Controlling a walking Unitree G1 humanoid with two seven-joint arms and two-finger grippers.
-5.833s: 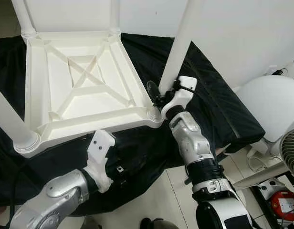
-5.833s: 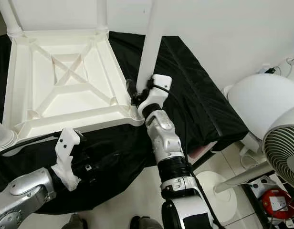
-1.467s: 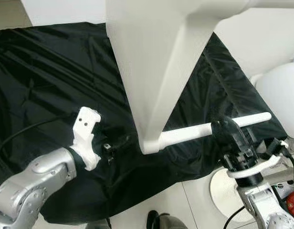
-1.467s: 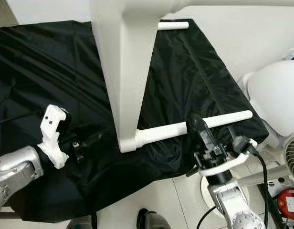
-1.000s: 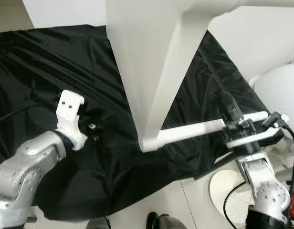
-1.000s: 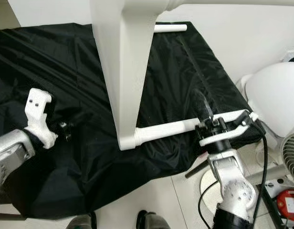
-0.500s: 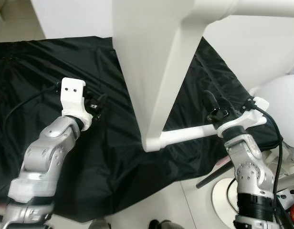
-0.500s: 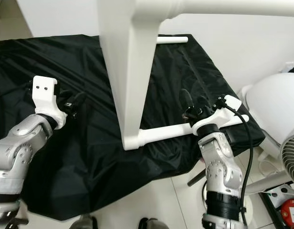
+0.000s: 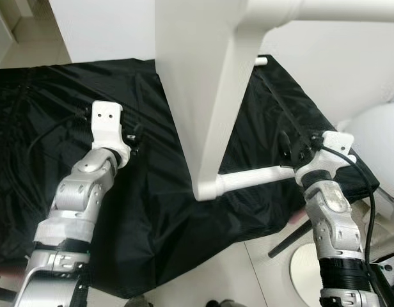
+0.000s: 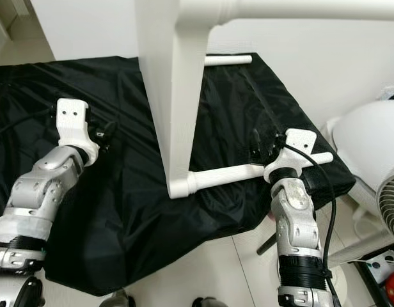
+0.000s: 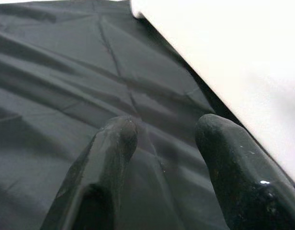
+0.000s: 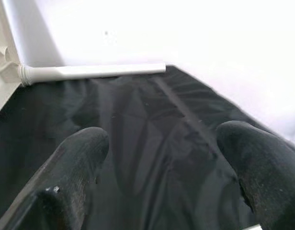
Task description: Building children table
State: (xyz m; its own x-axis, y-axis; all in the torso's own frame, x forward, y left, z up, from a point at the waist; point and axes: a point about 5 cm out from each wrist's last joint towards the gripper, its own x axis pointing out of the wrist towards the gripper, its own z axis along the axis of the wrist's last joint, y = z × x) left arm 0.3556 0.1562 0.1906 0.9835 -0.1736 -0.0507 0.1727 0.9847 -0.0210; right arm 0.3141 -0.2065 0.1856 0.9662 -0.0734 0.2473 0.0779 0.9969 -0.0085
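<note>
The white children's table stands tipped on its side on a black cloth, its legs pointing right. The lowest leg lies just over the cloth. A far leg reaches out near the wall, and another leg runs across high up. My right gripper is open just above the lowest leg's outer end, holding nothing; its fingers are spread wide. My left gripper hovers open over the cloth to the left of the tabletop, fingers apart and empty.
The cloth-covered surface ends at its front edge, with tiled floor below. A white rounded appliance and a fan stand close on the right. A white wall runs behind.
The table went from upside down to standing on its side. My right gripper let go of the lowest leg and now sits above it. My left arm swung farther over the cloth.
</note>
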